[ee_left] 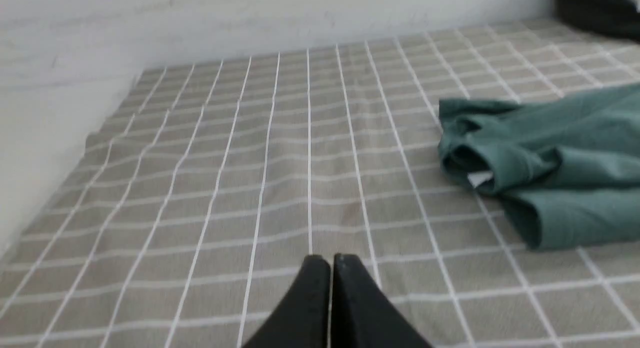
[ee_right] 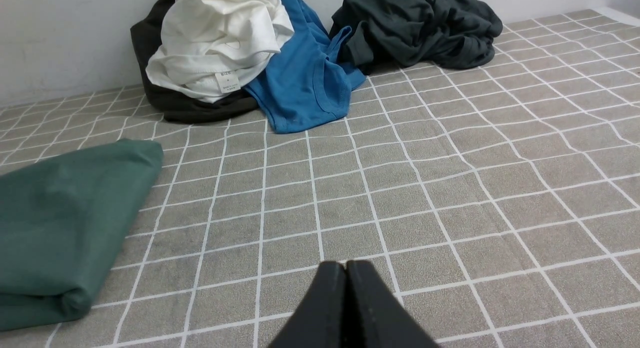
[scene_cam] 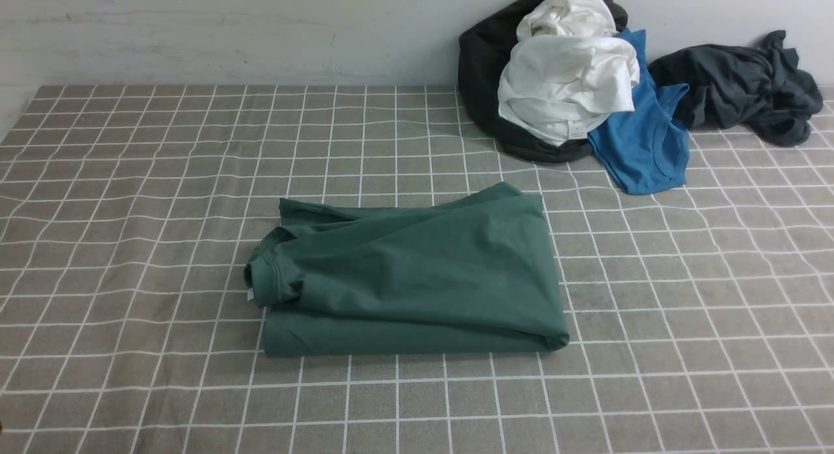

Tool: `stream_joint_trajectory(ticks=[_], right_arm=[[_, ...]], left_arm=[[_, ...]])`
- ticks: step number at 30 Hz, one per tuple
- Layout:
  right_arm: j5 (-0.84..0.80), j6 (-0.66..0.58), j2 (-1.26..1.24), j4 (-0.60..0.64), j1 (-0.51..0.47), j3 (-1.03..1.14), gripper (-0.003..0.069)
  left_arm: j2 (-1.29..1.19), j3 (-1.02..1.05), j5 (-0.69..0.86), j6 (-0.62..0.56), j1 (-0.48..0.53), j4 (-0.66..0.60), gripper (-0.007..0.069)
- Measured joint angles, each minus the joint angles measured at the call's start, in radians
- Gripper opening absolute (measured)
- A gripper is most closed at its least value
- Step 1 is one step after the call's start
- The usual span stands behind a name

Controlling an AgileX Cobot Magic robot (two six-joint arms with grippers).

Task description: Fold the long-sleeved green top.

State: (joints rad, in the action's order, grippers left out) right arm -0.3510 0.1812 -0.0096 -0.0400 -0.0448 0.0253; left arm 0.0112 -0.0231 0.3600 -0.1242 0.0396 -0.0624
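Note:
The green long-sleeved top (scene_cam: 417,271) lies folded into a thick rectangle in the middle of the checked cloth, its ribbed collar and small white label at the left end. The left wrist view shows that collar end (ee_left: 540,158), and the right wrist view shows the opposite folded end (ee_right: 65,223). My left gripper (ee_left: 330,260) is shut and empty, hovering over bare cloth well short of the top. Over bare cloth too, my right gripper (ee_right: 346,265) is shut with nothing in it. Neither arm shows in the front view.
A heap of clothes sits against the back wall at the right: a white garment (scene_cam: 567,83) on a black one (scene_cam: 482,70), a bright blue garment (scene_cam: 645,141), and a dark grey one (scene_cam: 743,83). The wall bounds the checked cloth (scene_cam: 163,180) behind.

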Motion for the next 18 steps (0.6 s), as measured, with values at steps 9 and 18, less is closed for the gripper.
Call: stream_joint_trajectory(ticks=[9,18], right_arm=[[-0.001,0.0,0.0,0.0,0.0,0.0,-0.0006],[-0.001,0.0,0.0,0.0,0.0,0.0,-0.0006]], left_arm=[[0.0,0.045,0.003,0.011,0.015,0.003,-0.0007],[0.0,0.045,0.003,0.011,0.015,0.004,-0.0007]])
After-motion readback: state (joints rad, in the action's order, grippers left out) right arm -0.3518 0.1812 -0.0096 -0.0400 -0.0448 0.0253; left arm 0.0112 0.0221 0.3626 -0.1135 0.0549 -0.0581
